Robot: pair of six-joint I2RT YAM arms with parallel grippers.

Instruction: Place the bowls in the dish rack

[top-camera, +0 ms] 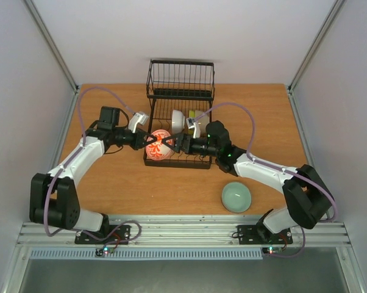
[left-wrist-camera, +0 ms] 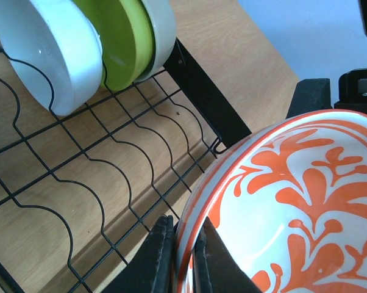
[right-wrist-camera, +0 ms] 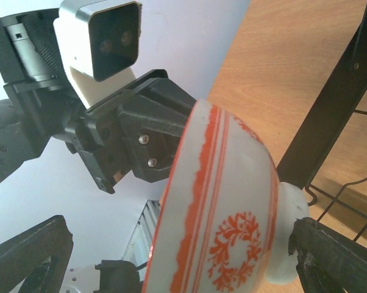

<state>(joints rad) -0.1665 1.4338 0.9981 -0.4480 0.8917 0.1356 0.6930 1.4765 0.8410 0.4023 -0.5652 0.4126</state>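
Note:
The white bowl with red-orange pattern (top-camera: 159, 145) is held on edge over the near end of the black wire dish rack (top-camera: 180, 91). My left gripper (top-camera: 148, 141) is shut on its rim; in the left wrist view the fingers (left-wrist-camera: 154, 256) pinch the rim of the patterned bowl (left-wrist-camera: 293, 201). My right gripper (top-camera: 174, 144) is wide open with the bowl's foot side (right-wrist-camera: 232, 201) between its fingers (right-wrist-camera: 333, 256). A white bowl (left-wrist-camera: 49, 55), a yellow-green bowl (left-wrist-camera: 125, 36) and a pale bowl (left-wrist-camera: 165, 27) stand on edge in the rack (left-wrist-camera: 202, 91). A pale celadon bowl (top-camera: 236, 197) sits on the table.
The rack's taller basket section (top-camera: 181, 76) is at the far end. The celadon bowl lies by the right arm near the table's front edge. White walls and metal frame posts enclose the wooden table (top-camera: 110, 183) on three sides.

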